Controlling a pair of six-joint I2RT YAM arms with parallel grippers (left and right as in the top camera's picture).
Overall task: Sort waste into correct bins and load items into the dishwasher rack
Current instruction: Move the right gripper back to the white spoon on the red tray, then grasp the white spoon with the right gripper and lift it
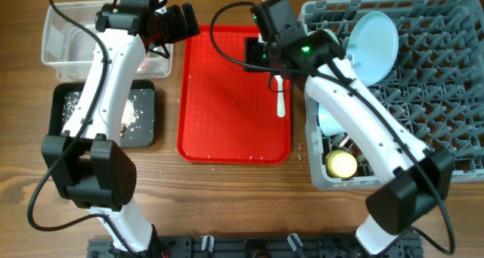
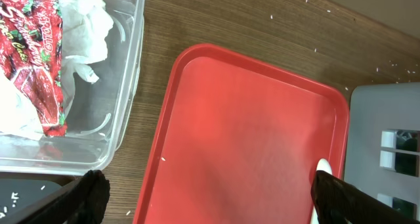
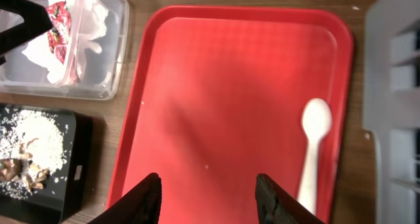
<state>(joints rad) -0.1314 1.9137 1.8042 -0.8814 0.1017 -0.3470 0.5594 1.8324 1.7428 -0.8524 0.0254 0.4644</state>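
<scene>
The clear tub point(image 1: 68, 38) holds the red snack wrapper point(image 2: 33, 53) and the white napkin point(image 2: 85, 20). The black tray point(image 1: 102, 114) holds crumbs and food scraps point(image 3: 26, 165). A white spoon point(image 1: 280, 99) lies on the right side of the red tray point(image 1: 227, 114). The grey rack point(image 1: 439, 99) holds the pale blue plate point(image 1: 374, 46), a bowl point(image 1: 329, 122) and the yellow cup point(image 1: 342, 164). My left gripper point(image 2: 210, 204) is open and empty over the red tray's left part. My right gripper point(image 3: 209, 201) is open and empty above the tray, left of the spoon point(image 3: 314, 145).
The red tray sits between the two bins on the left and the rack on the right. Small crumbs lie scattered on the wooden table point(image 1: 166, 205). The rack's edge point(image 2: 387, 119) is close to the tray's right rim.
</scene>
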